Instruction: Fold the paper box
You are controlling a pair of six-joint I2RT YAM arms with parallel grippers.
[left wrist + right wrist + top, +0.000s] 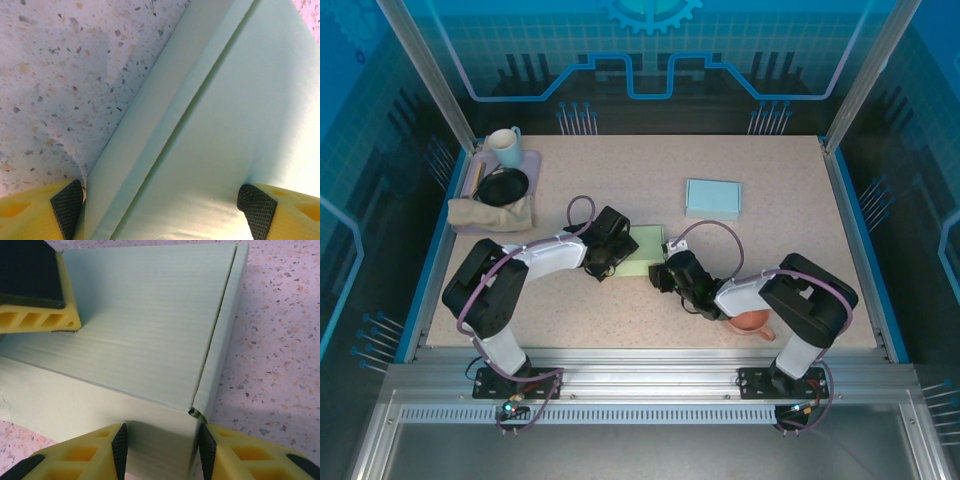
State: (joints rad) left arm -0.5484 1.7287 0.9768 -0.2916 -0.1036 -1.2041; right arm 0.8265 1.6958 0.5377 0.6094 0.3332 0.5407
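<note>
- The pale green paper box point(648, 248) lies near the middle of the speckled table point(780, 240), between the two grippers.
- The left gripper point(160, 215) sits at the box's left side. Its jaws stand wide and straddle a folded edge strip.
- One of its pads point(66, 205) is beside the strip's outer edge at the table. The other pad point(257, 212) rests on the broad top panel.
- The right gripper point(162, 452) meets the box at its near right corner.
- Its fingers point(120, 450) are narrowed around an upright end wall, one pad by each face, but the wall is not yet pinched.
</note>
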